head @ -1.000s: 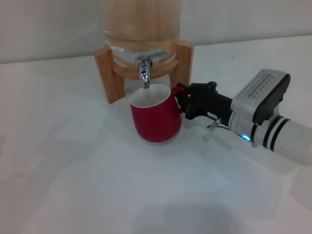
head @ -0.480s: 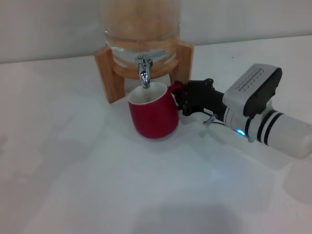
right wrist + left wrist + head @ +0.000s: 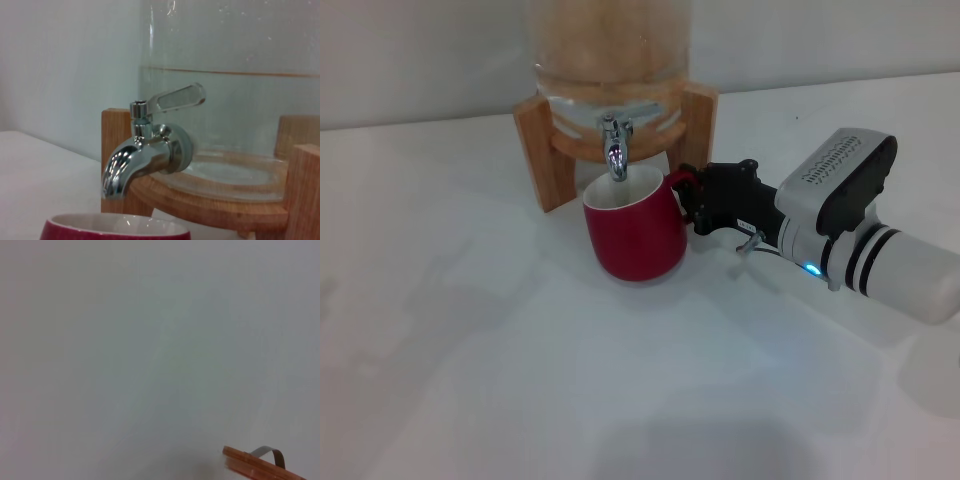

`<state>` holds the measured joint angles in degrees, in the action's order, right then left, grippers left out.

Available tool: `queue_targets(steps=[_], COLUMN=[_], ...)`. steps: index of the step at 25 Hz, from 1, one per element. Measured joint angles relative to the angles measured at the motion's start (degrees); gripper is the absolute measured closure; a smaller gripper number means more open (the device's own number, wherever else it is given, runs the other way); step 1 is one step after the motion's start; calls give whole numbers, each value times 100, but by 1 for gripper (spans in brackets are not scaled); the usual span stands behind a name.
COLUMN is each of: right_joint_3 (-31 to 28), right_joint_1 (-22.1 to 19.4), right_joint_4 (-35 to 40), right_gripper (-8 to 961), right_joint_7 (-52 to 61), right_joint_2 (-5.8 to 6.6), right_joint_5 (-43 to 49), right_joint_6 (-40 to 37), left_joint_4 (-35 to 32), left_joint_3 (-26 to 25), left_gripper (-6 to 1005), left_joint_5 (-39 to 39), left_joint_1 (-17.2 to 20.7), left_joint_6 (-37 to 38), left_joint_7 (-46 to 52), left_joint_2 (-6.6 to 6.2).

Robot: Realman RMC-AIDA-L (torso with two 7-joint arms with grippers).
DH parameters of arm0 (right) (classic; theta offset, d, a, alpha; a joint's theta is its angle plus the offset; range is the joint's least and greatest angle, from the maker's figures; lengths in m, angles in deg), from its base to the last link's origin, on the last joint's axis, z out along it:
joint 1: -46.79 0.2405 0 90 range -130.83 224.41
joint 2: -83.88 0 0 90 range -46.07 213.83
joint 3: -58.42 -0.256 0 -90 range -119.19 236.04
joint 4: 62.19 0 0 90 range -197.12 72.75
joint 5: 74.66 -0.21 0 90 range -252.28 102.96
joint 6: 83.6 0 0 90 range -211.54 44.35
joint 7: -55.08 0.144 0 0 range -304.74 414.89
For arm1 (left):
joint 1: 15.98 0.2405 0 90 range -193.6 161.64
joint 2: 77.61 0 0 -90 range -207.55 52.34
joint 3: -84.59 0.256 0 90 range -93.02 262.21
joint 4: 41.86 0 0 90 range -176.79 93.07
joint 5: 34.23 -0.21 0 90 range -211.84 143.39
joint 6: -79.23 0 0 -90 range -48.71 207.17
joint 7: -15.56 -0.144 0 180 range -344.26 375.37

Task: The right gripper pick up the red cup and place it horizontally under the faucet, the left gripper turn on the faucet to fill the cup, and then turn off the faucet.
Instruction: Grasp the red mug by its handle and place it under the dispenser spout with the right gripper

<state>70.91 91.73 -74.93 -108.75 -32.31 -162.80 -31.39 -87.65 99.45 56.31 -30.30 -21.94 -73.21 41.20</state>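
right gripper (image 3: 692, 203) clamps red cup (image 3: 634, 236) handle | wrist view: faucet (image 3: 150, 150) spout over rim | unchanged since 0.5 s

One cup (image 3: 634, 236), one faucet (image 3: 614, 147), one glass jar (image 3: 610, 50) on one wooden stand (image 3: 542, 150), one claw (image 3: 691, 203) and one table (image 3: 470, 380).

No text can be read anywhere. The right gripper (image 3: 692, 205) carries a small white label with dark marks, but these are too small to make out.
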Motion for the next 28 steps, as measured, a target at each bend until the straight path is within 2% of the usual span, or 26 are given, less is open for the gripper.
queue_targets(steps=[22, 28], right_joint_3=[30, 22], right_joint_1=[40, 36], right_joint_4=[-25, 14], right_gripper=[856, 857], right_joint_7=[-370, -485], right_joint_2=[1, 0], right_joint_5=[11, 283], right_joint_6=[-112, -136], left_joint_4=[9, 9], left_joint_3=[0, 0], left_gripper=[127, 126], left_joint_5=[-11, -7], left_joint_1=[0, 0], left_joint_6=[10, 18], left_joint_7=[0, 0], left_joint_2=[2, 2])
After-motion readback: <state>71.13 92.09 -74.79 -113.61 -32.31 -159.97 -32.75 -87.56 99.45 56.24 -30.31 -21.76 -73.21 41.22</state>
